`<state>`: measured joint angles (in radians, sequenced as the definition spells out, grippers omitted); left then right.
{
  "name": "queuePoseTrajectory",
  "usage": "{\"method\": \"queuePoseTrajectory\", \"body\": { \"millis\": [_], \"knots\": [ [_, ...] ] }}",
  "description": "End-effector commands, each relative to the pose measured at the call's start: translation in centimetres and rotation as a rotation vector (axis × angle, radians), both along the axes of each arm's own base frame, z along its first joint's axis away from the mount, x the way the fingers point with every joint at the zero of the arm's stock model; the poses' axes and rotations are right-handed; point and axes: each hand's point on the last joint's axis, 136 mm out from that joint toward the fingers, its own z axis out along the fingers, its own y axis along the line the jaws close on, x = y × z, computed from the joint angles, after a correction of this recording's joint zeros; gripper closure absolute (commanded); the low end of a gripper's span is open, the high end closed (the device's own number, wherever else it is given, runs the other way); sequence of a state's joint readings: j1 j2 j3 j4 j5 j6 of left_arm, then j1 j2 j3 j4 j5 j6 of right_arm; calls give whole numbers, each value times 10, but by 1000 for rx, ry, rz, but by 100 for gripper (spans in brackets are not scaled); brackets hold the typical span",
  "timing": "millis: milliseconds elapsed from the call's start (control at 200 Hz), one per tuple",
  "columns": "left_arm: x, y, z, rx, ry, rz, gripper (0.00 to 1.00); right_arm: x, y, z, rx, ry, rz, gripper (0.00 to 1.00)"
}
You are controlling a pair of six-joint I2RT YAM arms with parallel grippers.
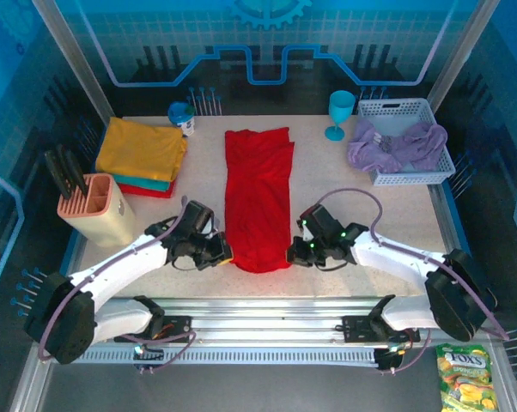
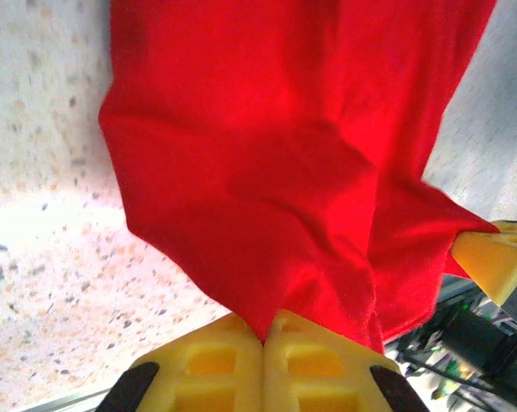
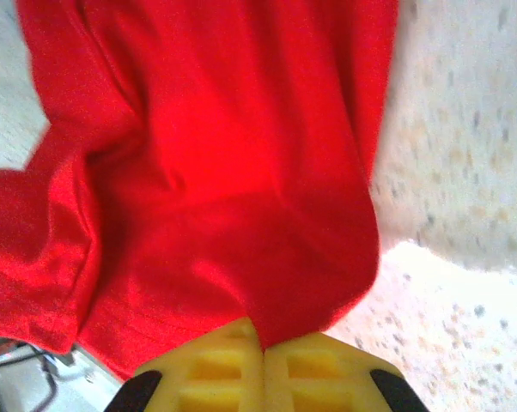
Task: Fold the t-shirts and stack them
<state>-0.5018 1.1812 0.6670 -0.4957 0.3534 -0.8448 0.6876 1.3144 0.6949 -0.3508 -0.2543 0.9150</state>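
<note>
Top external view: left gripper and right gripper pinch the part-folded red shirt; stack holds three, lavender shirt waits.

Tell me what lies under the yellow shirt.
Under the yellow shirt lies a teal shirt, and a red-orange shirt below that. Just their near edges show; the rest is covered.

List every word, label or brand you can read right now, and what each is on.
"FOX'S", as best it reads: on the green and yellow snack bag at the near right, off the table; its smaller print is too blurred to read.
White label on the small blue cup at the table's far edge: too small to read.
Red shirt: no print seen.
</note>
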Motion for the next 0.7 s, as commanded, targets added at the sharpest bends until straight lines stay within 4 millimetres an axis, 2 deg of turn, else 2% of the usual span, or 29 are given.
{"method": "queuePoseTrajectory", "body": {
  "millis": [0, 90, 115, 225, 355, 535, 695],
  "knots": [
    [16, -2, 13, 9, -16, -40, 100, 25, 6, 17, 32, -22, 15, 100],
    [36, -3, 18, 25, -23, -49, 100, 43, 10, 22, 34, -20, 25, 100],
    [41, -2, 18, 27, -22, -46, 100, 52, 13, 30, 40, -34, 27, 100],
    [68, 2, 24, 24, -45, -29, 100, 75, 14, 33, 26, -44, 25, 100],
    [100, 8, 28, 23, -59, 2, 100, 100, 7, 31, 21, -39, -1, 100],
    [140, 8, 29, 42, -75, 3, 100, 136, 2, 31, 29, -48, -22, 100],
    [170, 8, 22, 67, -52, 4, 100, 164, -4, 28, 29, -48, -42, 100]
  ]
}}
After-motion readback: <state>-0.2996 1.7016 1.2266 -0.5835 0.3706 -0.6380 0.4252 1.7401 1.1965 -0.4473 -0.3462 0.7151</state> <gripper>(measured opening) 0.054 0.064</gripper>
